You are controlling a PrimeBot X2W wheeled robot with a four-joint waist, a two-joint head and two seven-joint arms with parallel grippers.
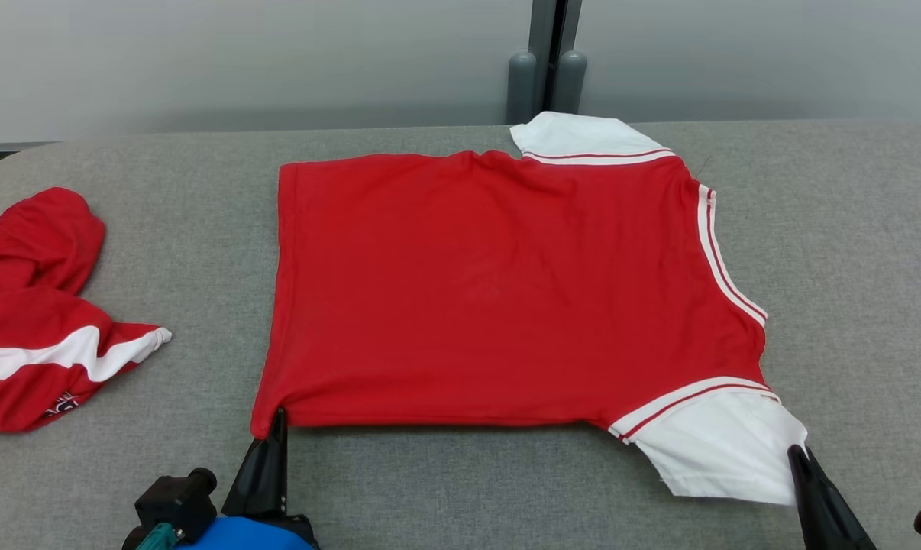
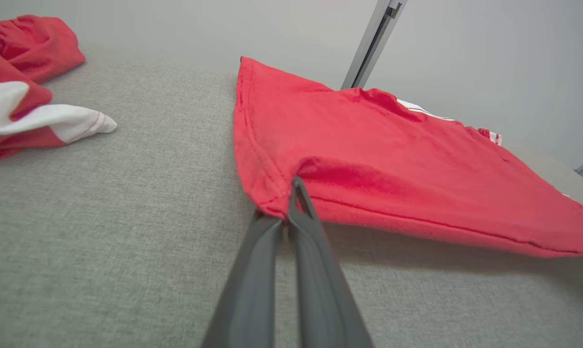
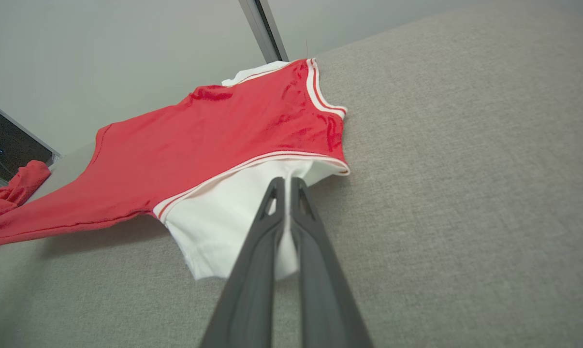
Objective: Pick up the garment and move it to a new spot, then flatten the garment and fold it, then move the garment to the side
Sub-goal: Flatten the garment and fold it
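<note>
Red garment (image 1: 499, 290) is spread on the grey surface (image 1: 850, 229), hem corner (image 1: 264, 422) pinched by the left fingers (image 1: 266, 466), white sleeve (image 1: 720, 451) by the right fingers (image 1: 821, 496); both should be lifted evenly for folding.

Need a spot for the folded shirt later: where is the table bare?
Widest bare table lies right of the spread shirt. A narrower strip separates it from the crumpled red garment at left. Crowded near edge: left gripper and right gripper pinch its hem corner and white sleeve.
</note>
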